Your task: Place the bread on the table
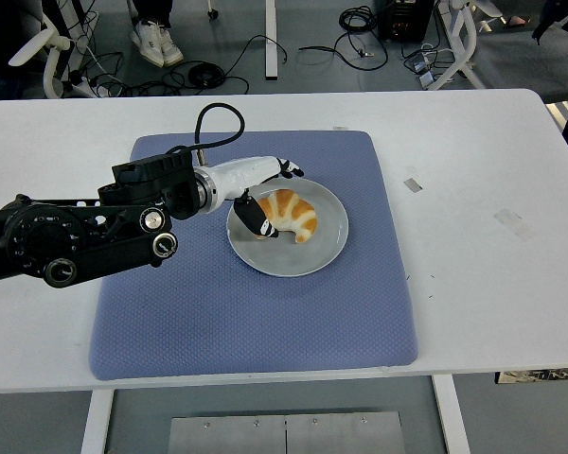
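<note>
Left hand (262,194) hovers half-curled around the left end of the bread (288,215), not visibly gripping it yet, while the bread lies on the gray plate (327,248), and I'd guess a shallow pinch could let it slip.

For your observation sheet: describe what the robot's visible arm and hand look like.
The left arm is black and chunky, with round silver-ringed joint caps. A black cable loops above its wrist. The left hand has a glossy white shell and black fingertips. The right arm is not in view.
</note>
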You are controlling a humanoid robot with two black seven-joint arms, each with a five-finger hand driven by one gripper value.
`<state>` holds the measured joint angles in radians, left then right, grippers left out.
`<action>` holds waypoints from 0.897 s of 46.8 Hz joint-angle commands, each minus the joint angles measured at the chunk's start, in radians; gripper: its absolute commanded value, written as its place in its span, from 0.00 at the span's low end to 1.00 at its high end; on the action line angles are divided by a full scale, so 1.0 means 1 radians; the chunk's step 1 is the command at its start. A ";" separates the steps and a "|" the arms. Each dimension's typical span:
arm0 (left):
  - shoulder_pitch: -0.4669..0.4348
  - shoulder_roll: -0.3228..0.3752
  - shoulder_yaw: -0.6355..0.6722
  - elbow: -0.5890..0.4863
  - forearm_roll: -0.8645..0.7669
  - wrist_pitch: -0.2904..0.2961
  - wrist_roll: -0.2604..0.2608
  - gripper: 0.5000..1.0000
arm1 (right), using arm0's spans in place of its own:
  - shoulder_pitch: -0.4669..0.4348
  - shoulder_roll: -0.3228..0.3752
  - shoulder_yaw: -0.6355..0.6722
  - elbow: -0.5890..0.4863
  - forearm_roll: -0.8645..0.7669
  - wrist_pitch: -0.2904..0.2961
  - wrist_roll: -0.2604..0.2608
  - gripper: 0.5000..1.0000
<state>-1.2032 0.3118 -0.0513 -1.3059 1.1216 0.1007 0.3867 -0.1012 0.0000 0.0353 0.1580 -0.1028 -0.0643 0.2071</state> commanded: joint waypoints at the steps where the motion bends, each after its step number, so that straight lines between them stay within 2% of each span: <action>1: 0.004 -0.002 0.001 0.005 0.020 0.011 0.000 0.76 | 0.000 0.000 0.000 0.000 0.000 0.000 0.000 1.00; 28: 0.016 -0.020 0.010 0.008 0.040 0.060 -0.003 0.75 | 0.000 0.000 0.000 0.000 0.000 0.000 0.000 1.00; 42: 0.033 -0.034 0.024 0.030 0.040 0.062 -0.009 0.64 | 0.000 0.000 0.000 0.000 0.000 0.000 0.000 1.00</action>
<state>-1.1720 0.2792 -0.0288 -1.2809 1.1614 0.1617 0.3781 -0.1012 0.0000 0.0353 0.1580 -0.1028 -0.0646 0.2071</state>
